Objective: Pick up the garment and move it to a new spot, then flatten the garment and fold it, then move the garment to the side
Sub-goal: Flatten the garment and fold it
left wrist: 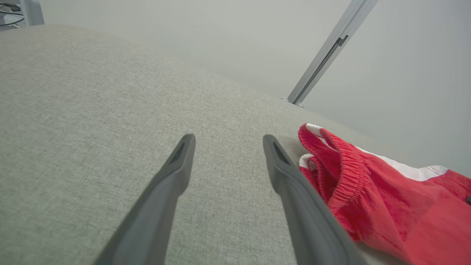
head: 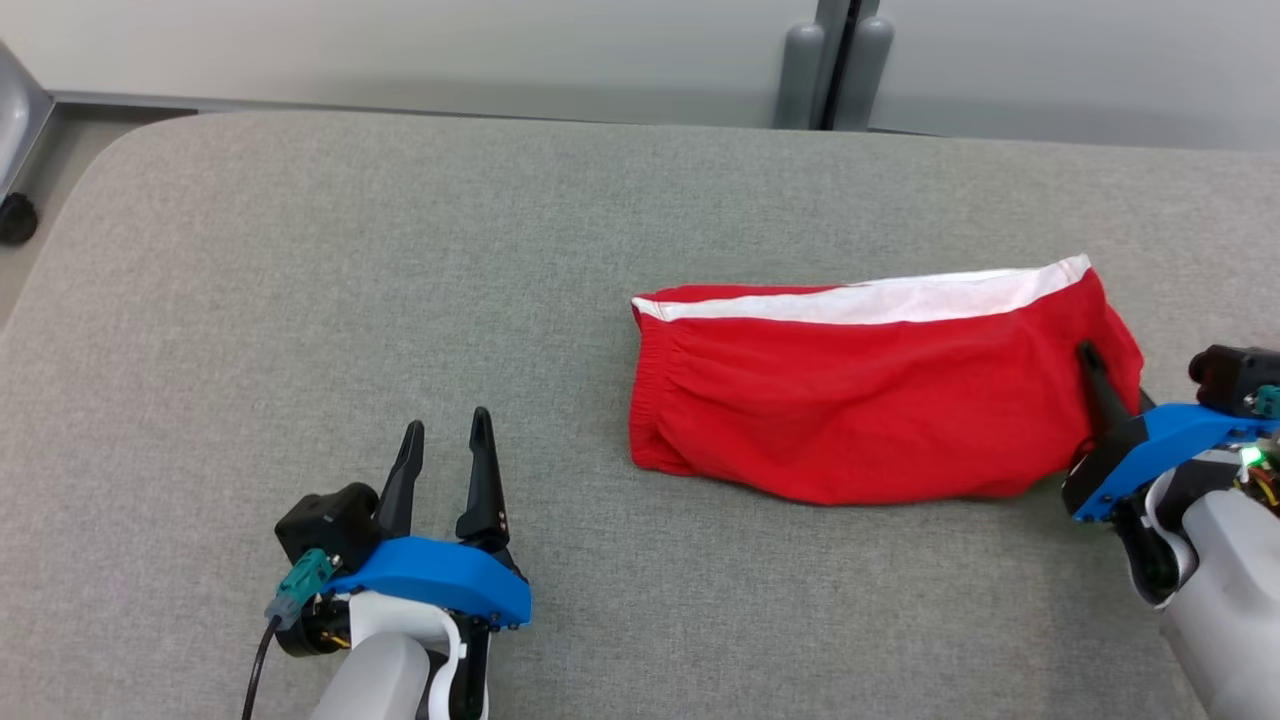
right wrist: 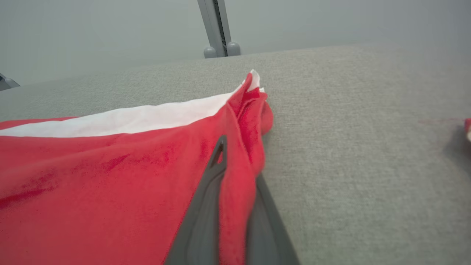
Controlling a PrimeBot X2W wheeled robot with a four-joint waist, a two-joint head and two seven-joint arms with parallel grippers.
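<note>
**Right fingers pinched on the red garment, left fingers wide and idle**

From the head view, the garment [head: 870, 400], red with a white band along its far edge, lies in a long bunched heap on the right half of the grey worktop [head: 300, 300]. Its gathered elastic end points toward the middle. The right fingers [head: 1095, 385] come in at the garment's right end: one dark finger lies on top of the cloth and the other is tucked out of sight beneath it. The left fingers [head: 485, 470] rest near the front edge at the lower left, spread apart with nothing between them, well clear of the garment. Two grey posts [head: 830, 65] stand behind the worktop, and a dark caster [head: 17, 215] sits off its far left corner.

From the left wrist view, the left fingers [left wrist: 165, 191] stand wide open over bare grey worktop [left wrist: 92, 110]. The garment's [left wrist: 386, 206] elastic end lies just to the right of the right-hand finger; whether it touches the finger I cannot tell. A slanted grey rail [left wrist: 323, 62] runs up the pale wall behind.

From the right wrist view, the right fingers [right wrist: 206, 213] are closed tight on a ridge of red cloth, one finger on each side of the fold. The garment [right wrist: 110, 165] spreads out to the left across the worktop [right wrist: 368, 147], its white band [right wrist: 128, 119] running along the far side to a small peak beyond the fingertips. A sliver of something red shows at the right edge, too little to make out.
</note>
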